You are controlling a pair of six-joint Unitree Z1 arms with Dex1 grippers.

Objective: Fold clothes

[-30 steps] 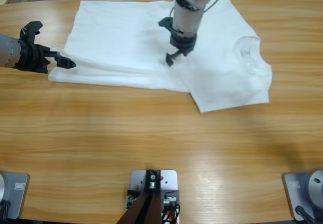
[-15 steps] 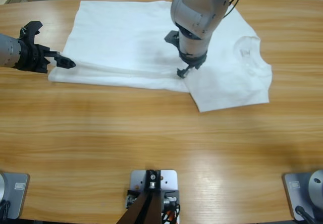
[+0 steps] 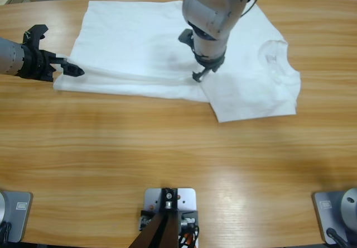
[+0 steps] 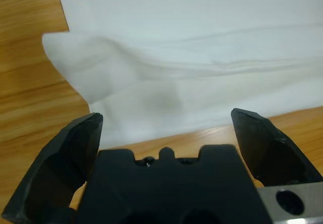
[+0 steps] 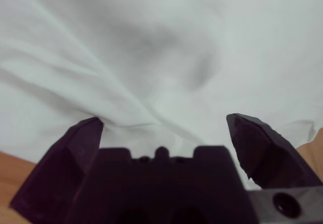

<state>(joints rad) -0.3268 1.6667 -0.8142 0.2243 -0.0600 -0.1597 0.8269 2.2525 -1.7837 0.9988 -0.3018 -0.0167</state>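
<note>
No writing can be read on the white T-shirt, which lies spread on the wooden surface — the left end effector, jaws wide apart, sits at its bottom corner, and the right end effector, jaws spread too, hangs just above its folded middle edge.

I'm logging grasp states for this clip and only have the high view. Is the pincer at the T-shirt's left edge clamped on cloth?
Observer: No. The left wrist view shows the left pincer open. A corner of the white T-shirt lies just ahead of it, ungripped.
Operator: And the pincer over the shirt's middle?
Observer: The right wrist view shows the right pincer open too, its jaws spread above creased cloth.
</note>
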